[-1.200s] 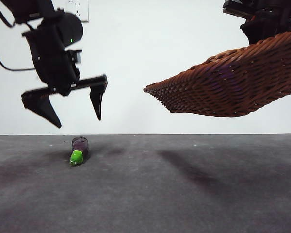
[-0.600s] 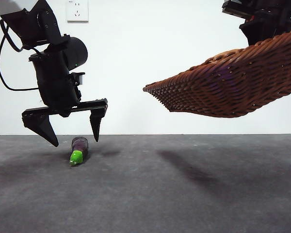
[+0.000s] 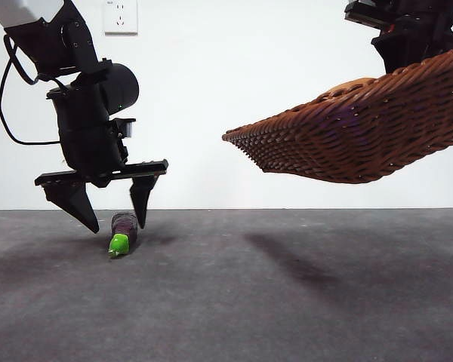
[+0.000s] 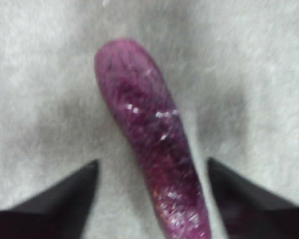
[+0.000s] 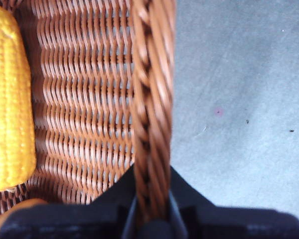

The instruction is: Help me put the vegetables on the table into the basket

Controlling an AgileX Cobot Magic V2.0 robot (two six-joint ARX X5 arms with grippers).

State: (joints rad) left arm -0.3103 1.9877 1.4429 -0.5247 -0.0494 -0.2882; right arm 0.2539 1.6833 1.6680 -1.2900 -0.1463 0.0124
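Observation:
A dark purple eggplant [image 3: 124, 231] with a bright green stem lies on the grey table [image 3: 287, 302] at the left. My left gripper [image 3: 115, 215] hangs open just over it, one jaw on each side. In the left wrist view the eggplant [image 4: 149, 134] runs lengthwise between the two jaws. My right gripper [image 5: 152, 219] is shut on the braided rim of the brown wicker basket [image 3: 362, 128], holding it tilted in the air at the right. Inside the basket [image 5: 89, 99] lies the yellow corn cob [image 5: 9, 99]. An orange-brown shape shows at the basket's near corner.
A white wall with a power socket [image 3: 120, 15] stands behind the table. A black cable [image 3: 7, 98] loops from the left arm. The basket casts a shadow on the table's middle and right.
My left gripper has come down from well above the table until its open jaws straddle the eggplant. The basket and the right arm have stayed where they were.

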